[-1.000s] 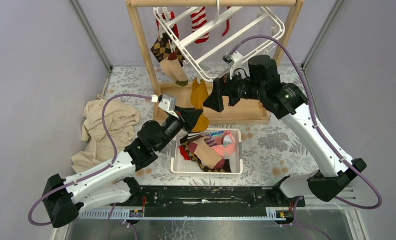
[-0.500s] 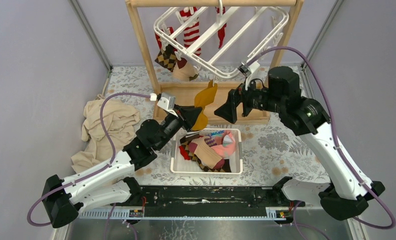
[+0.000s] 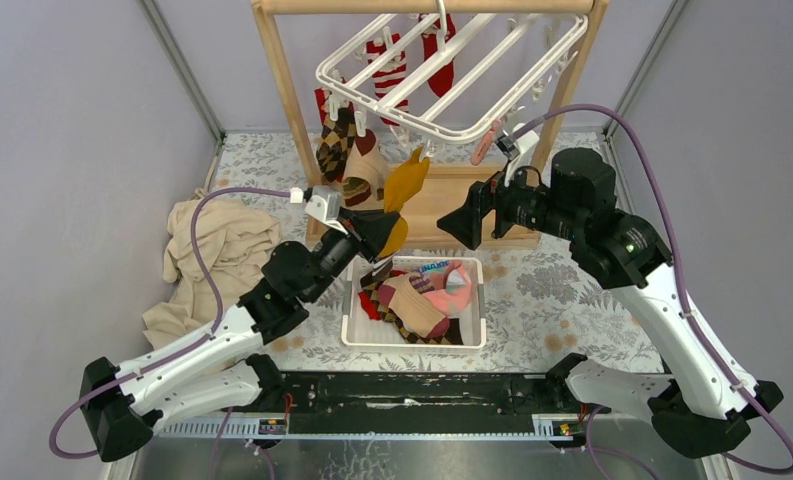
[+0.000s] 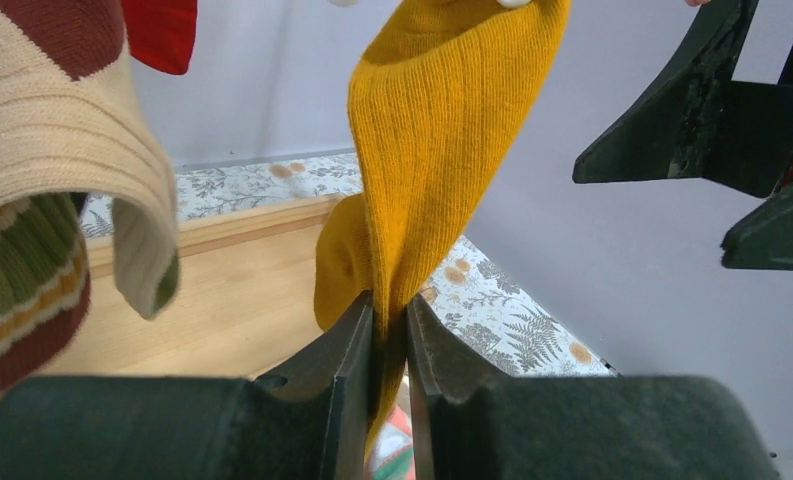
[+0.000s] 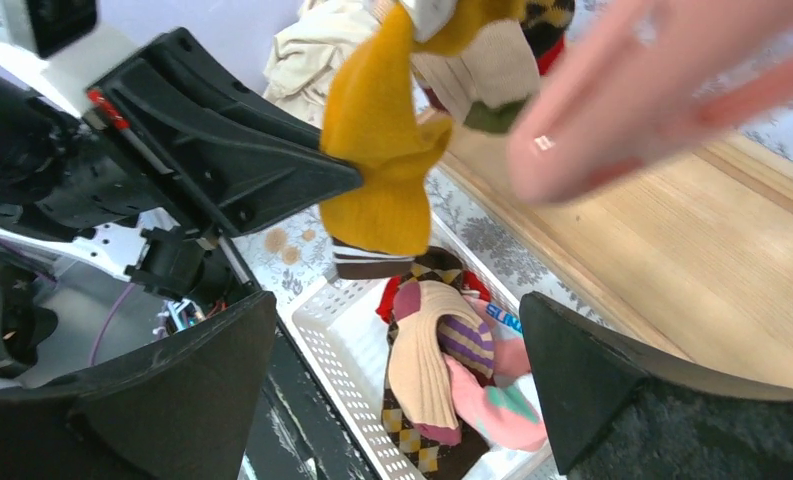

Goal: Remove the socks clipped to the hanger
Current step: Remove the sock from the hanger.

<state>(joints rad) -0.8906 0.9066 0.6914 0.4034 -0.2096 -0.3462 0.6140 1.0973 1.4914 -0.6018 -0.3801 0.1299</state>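
From above, the hanger (image 3: 442, 75) is hanging tilted from the wooden rack (image 3: 284, 90), with socks (image 3: 337, 145) dangling from clips along its left side. The mustard sock (image 3: 404, 180) is dangling from its near edge.

At the left wrist, the left gripper (image 4: 390, 325) is pinching that sock's lower part.

At the right wrist, the right gripper (image 5: 397, 320) is standing spread wide above the white basket (image 5: 342, 360), gripping nothing.

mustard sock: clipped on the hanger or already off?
Clipped on. The mustard sock hangs from a white clip at its top edge; the left gripper pinches it lower down.
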